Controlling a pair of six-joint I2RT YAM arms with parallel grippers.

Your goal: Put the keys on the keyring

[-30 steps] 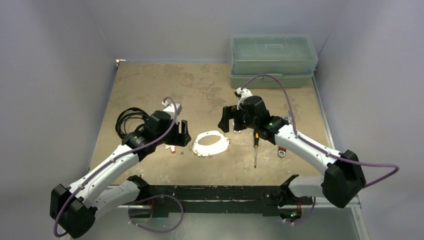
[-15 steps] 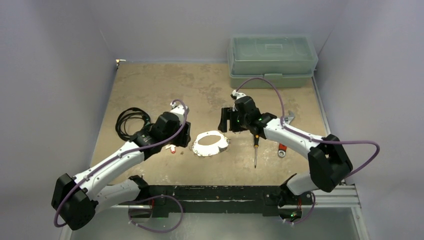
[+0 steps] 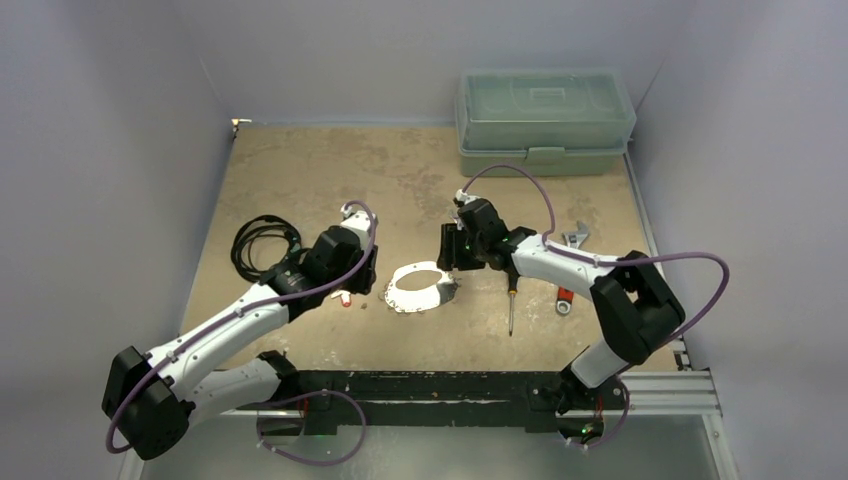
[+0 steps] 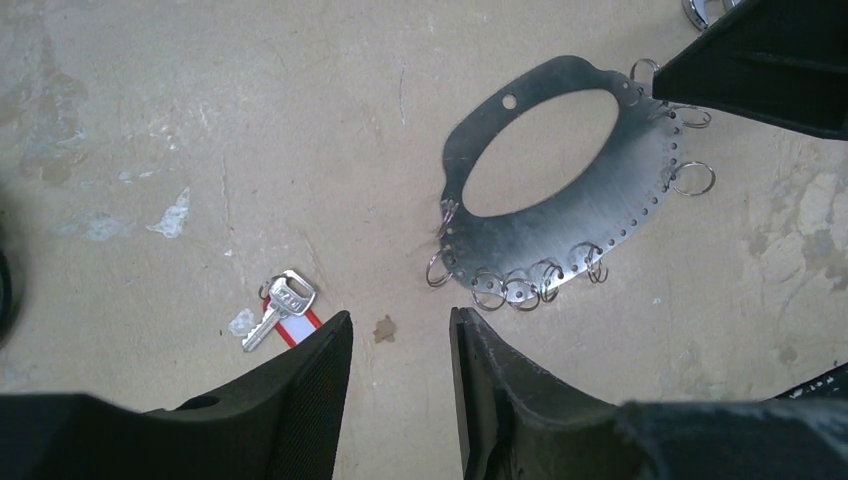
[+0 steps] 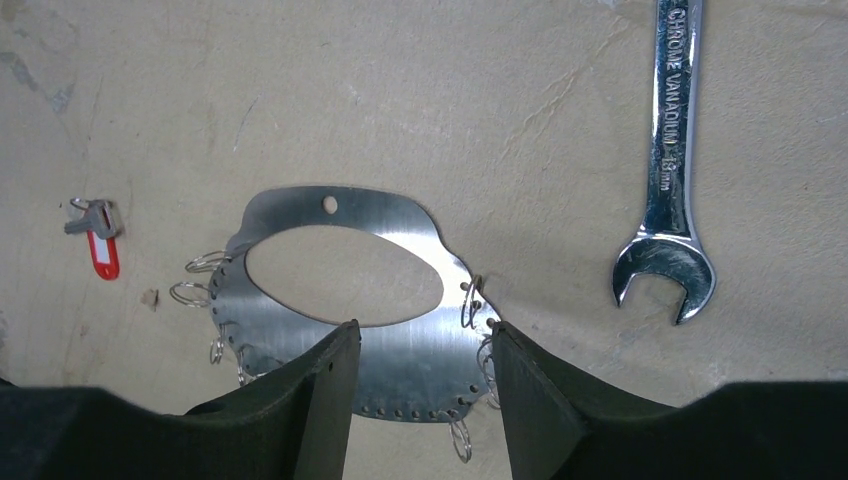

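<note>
The keyring (image 3: 421, 286) is a flat silvery oval plate fringed with small split rings, lying mid-table; it also shows in the left wrist view (image 4: 570, 200) and the right wrist view (image 5: 345, 300). A small silver key with a red tag (image 4: 283, 310) lies left of it, also seen in the right wrist view (image 5: 97, 240) and the top view (image 3: 346, 297). My left gripper (image 4: 400, 345) is open and empty above bare table between key and keyring. My right gripper (image 5: 420, 350) is open, its jaws over the keyring's wide edge.
A coiled black cable (image 3: 262, 240) lies at the left. A screwdriver (image 3: 511, 300) and a silver spanner (image 5: 668, 170) lie right of the keyring. A small red and silver tool (image 3: 564, 299) lies nearby. A green lidded box (image 3: 545, 120) stands at the back right.
My right gripper has moved left and down toward the keyring's right edge. My left gripper has barely moved. Keyring and key have not moved.
</note>
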